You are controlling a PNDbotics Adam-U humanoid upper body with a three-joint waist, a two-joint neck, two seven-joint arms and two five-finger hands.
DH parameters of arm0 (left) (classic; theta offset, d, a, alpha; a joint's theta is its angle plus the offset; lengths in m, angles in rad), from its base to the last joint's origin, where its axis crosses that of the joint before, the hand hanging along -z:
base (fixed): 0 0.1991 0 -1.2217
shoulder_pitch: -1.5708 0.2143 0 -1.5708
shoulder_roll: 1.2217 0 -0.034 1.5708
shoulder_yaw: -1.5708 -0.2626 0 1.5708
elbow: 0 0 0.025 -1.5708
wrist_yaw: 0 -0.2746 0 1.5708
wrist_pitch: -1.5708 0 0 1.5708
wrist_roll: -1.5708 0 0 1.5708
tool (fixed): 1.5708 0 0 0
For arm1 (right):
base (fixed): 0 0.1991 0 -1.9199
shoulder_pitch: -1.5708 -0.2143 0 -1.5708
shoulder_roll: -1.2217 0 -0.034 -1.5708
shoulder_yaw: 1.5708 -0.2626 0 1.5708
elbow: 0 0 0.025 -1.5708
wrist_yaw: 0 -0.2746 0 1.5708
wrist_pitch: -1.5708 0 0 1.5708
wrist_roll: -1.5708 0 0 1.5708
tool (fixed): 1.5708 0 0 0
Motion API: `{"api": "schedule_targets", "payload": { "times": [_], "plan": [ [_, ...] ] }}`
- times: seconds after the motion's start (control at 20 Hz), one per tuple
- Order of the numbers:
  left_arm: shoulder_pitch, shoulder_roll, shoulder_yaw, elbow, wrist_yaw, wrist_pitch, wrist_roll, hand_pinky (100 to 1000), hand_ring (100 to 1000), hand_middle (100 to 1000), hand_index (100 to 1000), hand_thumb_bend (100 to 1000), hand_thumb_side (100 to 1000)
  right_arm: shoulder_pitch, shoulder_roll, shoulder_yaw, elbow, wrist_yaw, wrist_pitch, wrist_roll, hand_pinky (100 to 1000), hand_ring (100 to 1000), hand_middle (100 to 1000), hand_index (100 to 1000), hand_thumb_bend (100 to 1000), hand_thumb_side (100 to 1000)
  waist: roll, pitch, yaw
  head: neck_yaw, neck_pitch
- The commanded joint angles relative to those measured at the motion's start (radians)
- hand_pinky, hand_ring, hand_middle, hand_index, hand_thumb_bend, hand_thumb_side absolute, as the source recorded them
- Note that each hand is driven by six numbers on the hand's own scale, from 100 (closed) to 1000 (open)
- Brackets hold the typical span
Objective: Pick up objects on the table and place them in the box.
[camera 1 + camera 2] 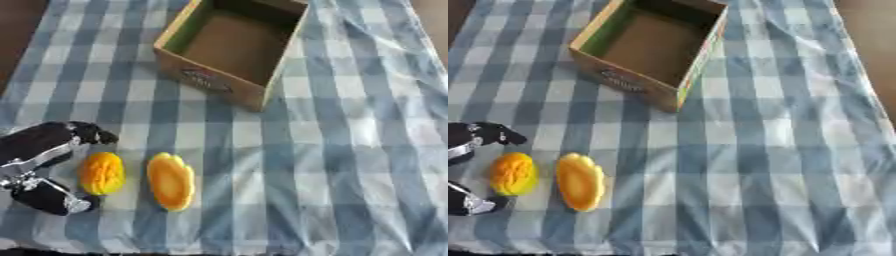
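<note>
Checked cloth (350,165), two orange-yellow objects (171,181)

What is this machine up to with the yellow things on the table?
The robot's left hand is at the near left of the checked tablecloth, its fingers and thumb spread on either side of a rounded orange-yellow object without closing on it. A longer yellow object lies just to the right of that one, untouched. The open cardboard box at the far side looks empty, so nothing has been put in yet. The right hand is out of sight.
</note>
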Motion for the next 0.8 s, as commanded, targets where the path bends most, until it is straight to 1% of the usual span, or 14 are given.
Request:
{"api": "schedule_targets", "payload": {
  "times": [0.05,0.2,0.35,0.5,0.8],
  "plan": [
    [-0.012,0.009,0.001,-0.015,-0.003,0.031,0.003,813,792,746,887,477,100,-0.005,-0.014,-0.014,-0.022,-0.008,0.003,-0.004,746,857,720,737,100,651,0.0,-0.014,-0.001,0.003,-0.008],
    [-0.014,0.005,-0.003,-0.015,-0.016,0.042,0.005,793,764,724,874,465,100,-0.004,-0.013,-0.014,-0.022,-0.008,0.004,-0.006,745,857,719,737,100,652,0.0,-0.012,-0.001,0.003,-0.007],
    [-0.016,0.004,-0.007,-0.015,-0.059,0.036,-0.005,795,768,737,882,482,100,-0.004,-0.013,-0.014,-0.022,-0.009,0.004,-0.006,746,856,719,737,100,652,-0.001,-0.011,-0.002,0.004,-0.008],
    [-0.013,0.003,-0.014,-0.015,-0.105,0.029,-0.035,795,770,740,883,486,100,-0.005,-0.011,-0.014,-0.022,-0.01,0.004,-0.006,746,856,718,736,100,653,-0.001,-0.009,-0.002,0.005,-0.009],
    [-0.011,-0.001,-0.026,-0.015,-0.135,0.026,-0.09,772,753,720,861,492,100,-0.004,-0.008,-0.014,-0.022,-0.011,0.005,-0.006,746,856,718,736,100,653,-0.002,-0.009,-0.003,0.006,-0.009]
  ]
}}
